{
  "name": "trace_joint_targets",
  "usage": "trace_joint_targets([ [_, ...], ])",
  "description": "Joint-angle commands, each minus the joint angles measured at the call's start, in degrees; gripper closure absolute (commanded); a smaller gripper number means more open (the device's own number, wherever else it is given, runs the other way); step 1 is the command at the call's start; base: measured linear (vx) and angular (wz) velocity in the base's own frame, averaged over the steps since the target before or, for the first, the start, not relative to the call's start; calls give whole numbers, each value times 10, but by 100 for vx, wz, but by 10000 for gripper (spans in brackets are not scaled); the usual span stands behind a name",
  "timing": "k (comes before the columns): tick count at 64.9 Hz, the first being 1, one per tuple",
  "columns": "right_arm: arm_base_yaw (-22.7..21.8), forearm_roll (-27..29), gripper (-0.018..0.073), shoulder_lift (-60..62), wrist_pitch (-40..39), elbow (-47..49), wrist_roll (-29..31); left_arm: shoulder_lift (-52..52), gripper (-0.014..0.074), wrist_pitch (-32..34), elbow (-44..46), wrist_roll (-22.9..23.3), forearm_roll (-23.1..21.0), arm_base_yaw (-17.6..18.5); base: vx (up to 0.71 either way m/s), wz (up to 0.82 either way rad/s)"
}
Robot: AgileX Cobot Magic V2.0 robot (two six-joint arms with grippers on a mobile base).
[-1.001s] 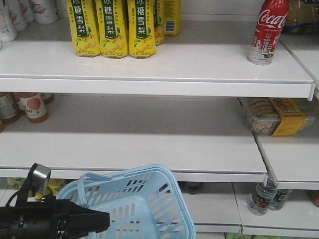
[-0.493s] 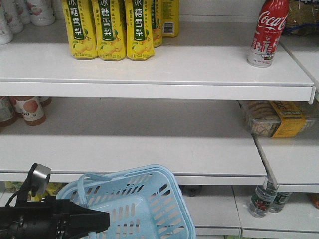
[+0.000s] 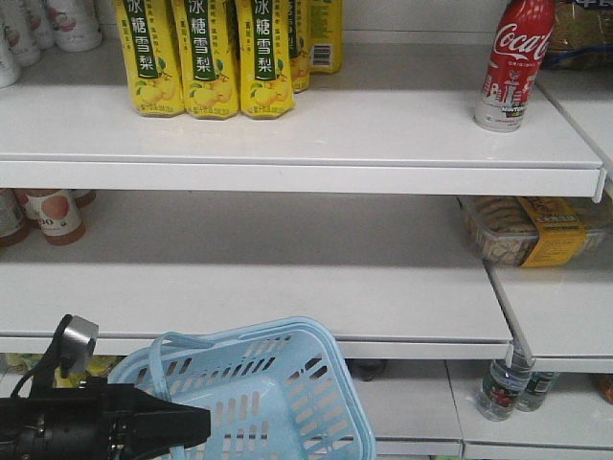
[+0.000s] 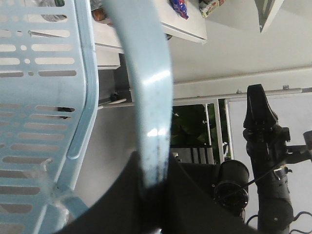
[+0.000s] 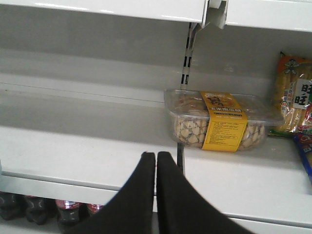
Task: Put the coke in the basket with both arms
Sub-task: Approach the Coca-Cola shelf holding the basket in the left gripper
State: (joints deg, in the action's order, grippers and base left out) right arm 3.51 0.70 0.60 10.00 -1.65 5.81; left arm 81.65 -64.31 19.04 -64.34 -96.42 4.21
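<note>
Coke (image 3: 513,62) stands upright on white top shelf (image 3: 383,125), right end

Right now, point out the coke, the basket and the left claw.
coke (image 3: 514,57): front view, on the red label.
basket (image 3: 287,383): front view, on its slotted inner wall.
left claw (image 4: 154,170): left wrist view, where it clamps the basket's handle.

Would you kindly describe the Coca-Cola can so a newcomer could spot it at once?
Find the top white shelf in the front view and follow it to its right end. A slim Coca-Cola can stands there upright, alone. Unlike the yellow pear-drink bottles further left, it is red with white script and a silver base.
</note>
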Motion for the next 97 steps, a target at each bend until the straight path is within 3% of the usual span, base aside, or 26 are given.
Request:
trace_joint_targets([
  [1, 0, -2, 561, 7, -42, -4, 3, -15, 603, -54, 8, -7, -58, 2, 1, 0],
  [97, 0, -2, 561, 7, -43, -4, 3, -15, 603, -54, 8, -7, -58, 2, 2, -1],
])
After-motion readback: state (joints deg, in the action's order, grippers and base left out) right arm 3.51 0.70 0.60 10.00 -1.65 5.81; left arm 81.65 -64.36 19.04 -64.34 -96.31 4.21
